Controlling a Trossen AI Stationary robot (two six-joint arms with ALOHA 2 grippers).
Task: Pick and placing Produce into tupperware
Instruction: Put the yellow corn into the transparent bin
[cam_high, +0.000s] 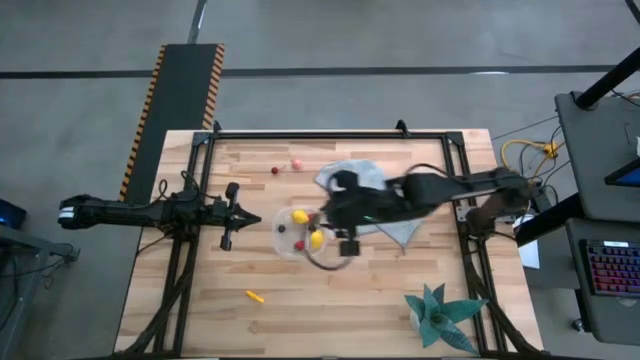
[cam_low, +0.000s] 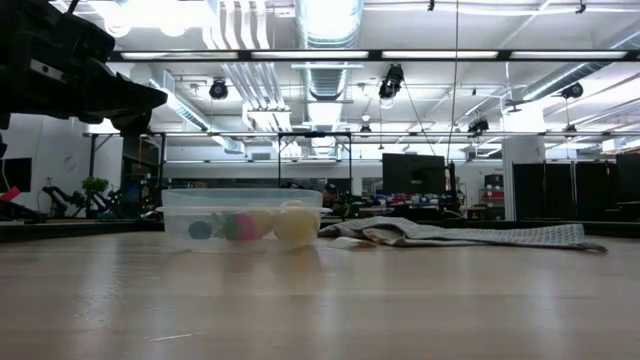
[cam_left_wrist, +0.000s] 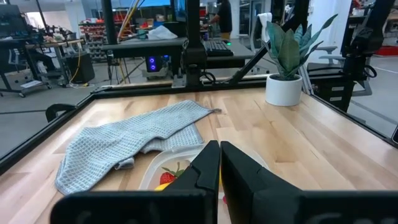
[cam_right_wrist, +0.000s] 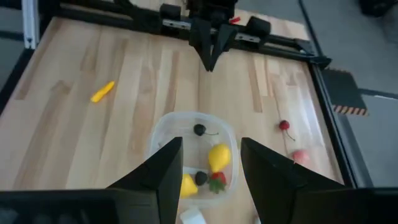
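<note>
The tupperware (cam_high: 298, 236) is a clear, rounded square container on the table. In it lie two yellow lemons (cam_right_wrist: 219, 157), two red berries (cam_right_wrist: 216, 182) and two dark round pieces (cam_right_wrist: 199, 130). My right gripper (cam_right_wrist: 211, 168) hovers open over the tupperware and touches nothing. Loose on the wood are an orange carrot-like piece (cam_high: 255, 296), a red berry (cam_high: 275, 171) and a pink piece (cam_high: 297, 164). My left gripper (cam_high: 245, 218) is shut and waits to the left of the tupperware.
A grey-blue cloth (cam_high: 372, 190) lies spread to the right of the tupperware, under the right arm. A teal spiky plant (cam_high: 440, 315) in a white pot stands at the near right corner. A dark frame (cam_high: 330, 133) runs along the table's edges. A small white tag (cam_right_wrist: 193, 216) shows below the right gripper.
</note>
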